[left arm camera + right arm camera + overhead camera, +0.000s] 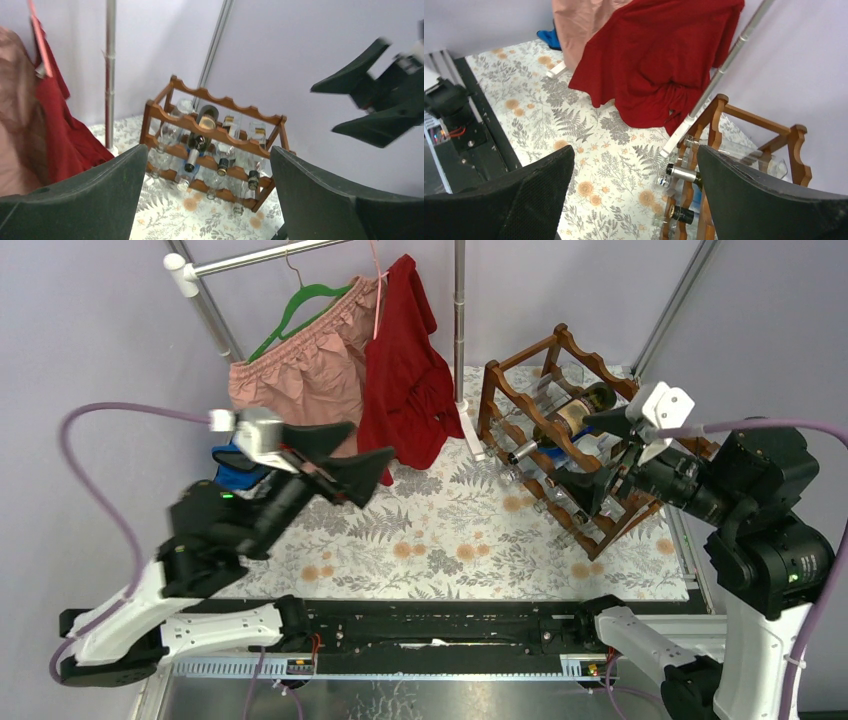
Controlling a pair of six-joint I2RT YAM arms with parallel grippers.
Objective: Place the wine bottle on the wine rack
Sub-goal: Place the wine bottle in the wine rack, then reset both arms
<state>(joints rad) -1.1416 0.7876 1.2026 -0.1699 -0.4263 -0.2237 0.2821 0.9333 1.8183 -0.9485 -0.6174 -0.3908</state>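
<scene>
The wine rack (589,355) stands at the back right of the floral cloth, with several clear bottles lying in it. A dark wine bottle (568,414) with a silver foil neck and a tan label lies in an upper tier, neck toward the cloth. In the left wrist view the wine bottle (201,134) rests across the wavy rails of the wine rack (225,103). My right gripper (572,447) hovers open just in front of the rack, holding nothing. My left gripper (370,445) hangs open and empty over the cloth's left part, far from the rack.
A red garment (405,370) and a pink garment (305,365) hang from a metal clothes rail behind the cloth, beside an upright pole (459,310). A blue object (235,475) lies near the pink garment. The floral cloth (450,540) covers the table.
</scene>
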